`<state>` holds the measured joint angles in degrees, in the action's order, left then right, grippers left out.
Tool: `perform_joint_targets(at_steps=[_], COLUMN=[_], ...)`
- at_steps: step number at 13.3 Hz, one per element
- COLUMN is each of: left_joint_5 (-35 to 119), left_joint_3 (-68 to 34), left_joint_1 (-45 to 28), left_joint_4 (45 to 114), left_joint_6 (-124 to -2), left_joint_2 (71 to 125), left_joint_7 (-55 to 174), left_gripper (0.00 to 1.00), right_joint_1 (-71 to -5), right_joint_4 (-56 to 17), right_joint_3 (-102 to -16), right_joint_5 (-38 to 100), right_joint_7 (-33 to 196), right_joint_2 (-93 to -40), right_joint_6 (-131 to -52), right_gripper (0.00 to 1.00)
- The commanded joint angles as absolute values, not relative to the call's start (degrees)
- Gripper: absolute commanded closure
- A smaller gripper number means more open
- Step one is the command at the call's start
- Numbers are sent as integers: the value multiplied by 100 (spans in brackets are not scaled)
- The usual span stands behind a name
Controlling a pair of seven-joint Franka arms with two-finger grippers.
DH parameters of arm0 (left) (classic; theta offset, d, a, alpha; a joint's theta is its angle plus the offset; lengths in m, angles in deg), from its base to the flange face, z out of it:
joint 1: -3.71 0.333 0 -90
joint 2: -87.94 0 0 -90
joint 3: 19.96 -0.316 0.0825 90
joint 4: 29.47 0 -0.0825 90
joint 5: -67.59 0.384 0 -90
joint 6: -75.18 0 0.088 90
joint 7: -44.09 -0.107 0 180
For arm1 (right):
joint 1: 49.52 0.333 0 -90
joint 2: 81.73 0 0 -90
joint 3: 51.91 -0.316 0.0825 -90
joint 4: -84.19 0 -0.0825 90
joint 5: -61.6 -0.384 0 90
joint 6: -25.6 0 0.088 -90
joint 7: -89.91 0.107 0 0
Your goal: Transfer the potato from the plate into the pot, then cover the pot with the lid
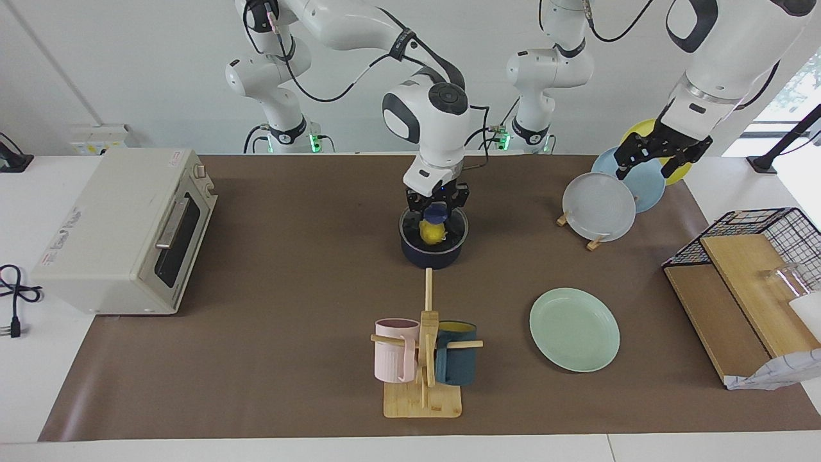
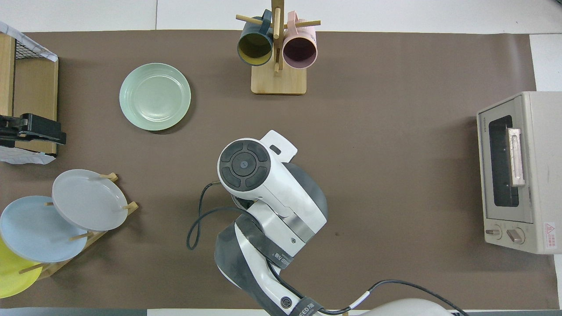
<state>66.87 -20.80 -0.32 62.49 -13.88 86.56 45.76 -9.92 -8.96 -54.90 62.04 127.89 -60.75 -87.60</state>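
The dark navy pot (image 1: 432,256) stands mid-table with the yellow potato (image 1: 433,233) inside, seen through the clear glass lid (image 1: 452,226). My right gripper (image 1: 435,206) comes straight down over the pot and is shut on the lid's blue knob (image 1: 436,212). The lid lies level at the pot's rim; whether it rests on it I cannot tell. The pale mint-green plate (image 1: 574,329) (image 2: 155,96) lies bare toward the left arm's end. My left gripper (image 1: 649,168) hangs open near the plate rack. In the overhead view the right arm (image 2: 263,193) hides pot, lid and potato.
A toaster oven (image 1: 122,231) stands at the right arm's end. A wooden mug tree (image 1: 423,359) with two mugs is farther out than the pot. A rack of plates (image 1: 600,205) and a wire basket with wooden boards (image 1: 750,269) are at the left arm's end.
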Motion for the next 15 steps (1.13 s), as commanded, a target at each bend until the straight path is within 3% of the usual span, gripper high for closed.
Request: perform_joint_targets(at_steps=[1,5,7,15], left_joint_5=[6636,6636,6636,6636], left_joint_3=[-2084,-2084,-2084,-2084], left_joint_1=[-16,-7,-16,-16], left_joint_4=[6325,6325,6325,6325], left_joint_6=[-1368,-1368,-1368,-1368], left_joint_2=[8548,8548,8548,8548], left_joint_7=[4629,4629,4629,4629], left_gripper=[0,0,0,0], right_joint_1=[-970,-1093,-1504,-2612], right_joint_4=[-932,-661,-284,-238], right_joint_3=[-5516,-5464,-5489,-5472], right_joint_5=[6440,6467,6423,6142], right_joint_7=[12788,12762,12718,11446], right_joint_2=[-5959,-6020,-6116,-7416], right_joint_6=[-8831,-8428,-7910,-6442], right_gripper=[0,0,0,0])
